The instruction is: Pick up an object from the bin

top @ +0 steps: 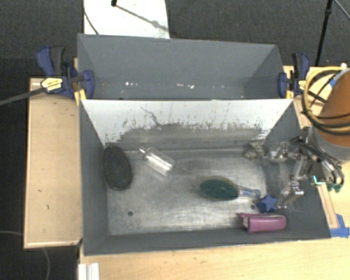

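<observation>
Fingers spread, gripping nothing, crowd the bin's right wall; we see open floor leftward, a blue piece partly hidden beneath.

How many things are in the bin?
5: dark oval lump left, clear bottle beside it, green brush in the middle, purple piece at the front, small blue piece by the gripper. The gripper may hide more.

We log the bin as grey metal, matt, its back wall scratched and scuffed (floor likewise dull). The dark oval lump looks matt, rough. The small tube is clear plastic. The mauve case looks like smooth plastic.
</observation>
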